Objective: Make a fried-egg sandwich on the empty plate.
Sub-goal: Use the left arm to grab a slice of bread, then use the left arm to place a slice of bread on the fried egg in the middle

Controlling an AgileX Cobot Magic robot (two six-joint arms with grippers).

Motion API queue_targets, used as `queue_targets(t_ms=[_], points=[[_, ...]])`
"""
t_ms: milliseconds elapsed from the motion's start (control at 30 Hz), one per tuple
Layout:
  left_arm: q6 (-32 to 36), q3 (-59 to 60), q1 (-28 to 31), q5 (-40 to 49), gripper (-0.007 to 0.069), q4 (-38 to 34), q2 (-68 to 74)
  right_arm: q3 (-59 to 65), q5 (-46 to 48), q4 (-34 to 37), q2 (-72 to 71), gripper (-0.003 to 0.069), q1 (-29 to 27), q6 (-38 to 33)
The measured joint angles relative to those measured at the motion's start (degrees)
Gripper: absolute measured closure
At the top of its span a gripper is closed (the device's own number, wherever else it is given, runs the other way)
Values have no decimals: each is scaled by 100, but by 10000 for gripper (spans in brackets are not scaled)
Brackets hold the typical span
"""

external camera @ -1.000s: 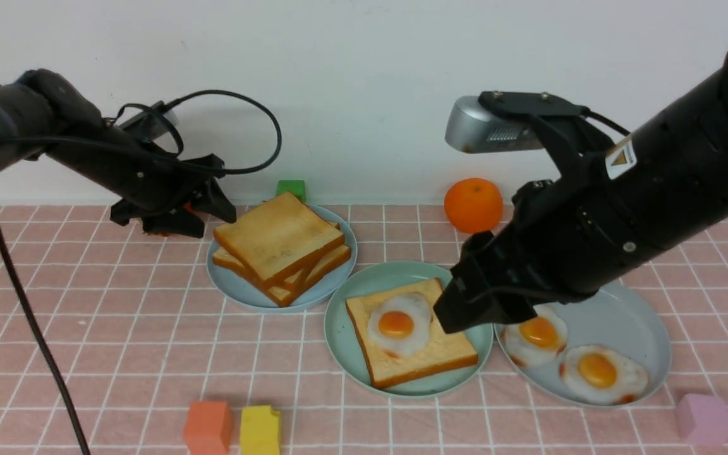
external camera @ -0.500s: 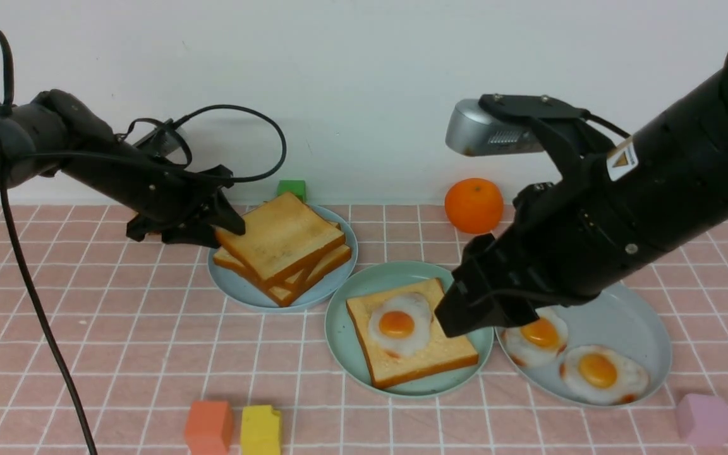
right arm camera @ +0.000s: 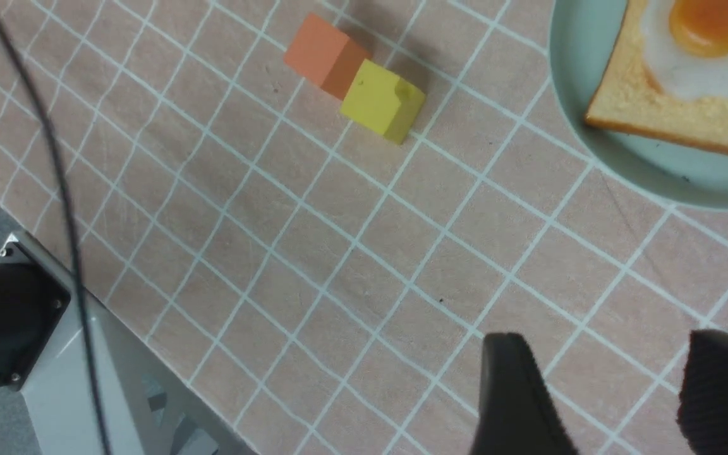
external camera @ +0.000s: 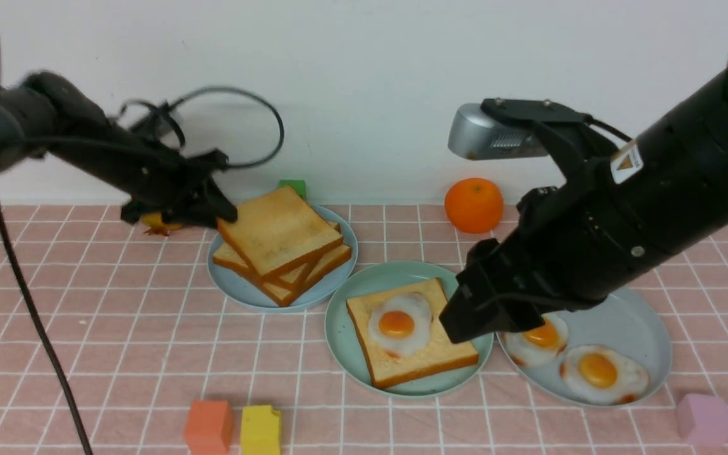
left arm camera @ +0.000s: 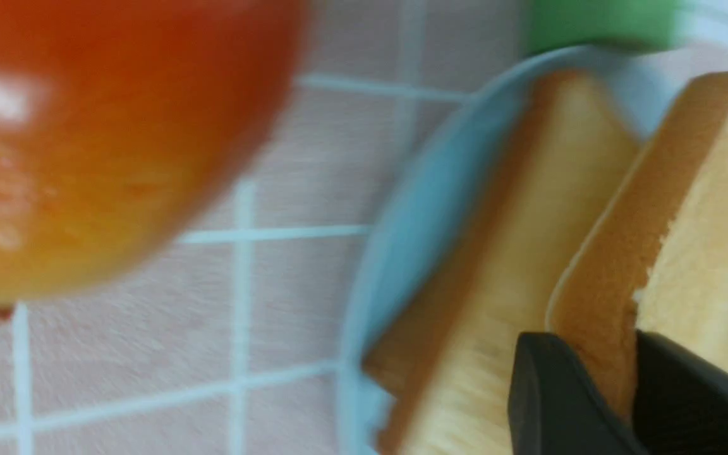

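Jaws of my L gripper (external camera: 225, 213) pinch top toast (external camera: 279, 230), left of centre; R gripper (external camera: 462, 325) gapes empty. Capping step: nxt lift level, cover egg (external camera: 399, 323).

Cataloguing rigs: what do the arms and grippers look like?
Left arm and right arm are matte black, as are left gripper and right gripper. A black cable loops over the left; the right carries a silver camera and yellow-triangle label.

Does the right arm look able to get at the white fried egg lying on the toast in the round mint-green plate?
Probably yes: the right gripper hangs open high above the table, short of the white fried egg on the golden-brown toast slice, nothing between them.
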Motion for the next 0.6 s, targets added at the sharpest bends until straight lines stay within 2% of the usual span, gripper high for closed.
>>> queue_targets(t_ms=[133,300,433,600], points=[[313,-7,-5,410,461,-279,-536,0,39,-372,-217,270,-25,228],[1279,214,-388,1231,477,-978,-1231,0,398,-1266,-699,270,-325,947],[1547,574,-828,1231,477,-1183,-1301,0,568,-1527,-912,270,-374,1056],[1580,1011,-1428,692,478,-1142,-1107,0,613,-1618,-1029,270,-390,1080]])
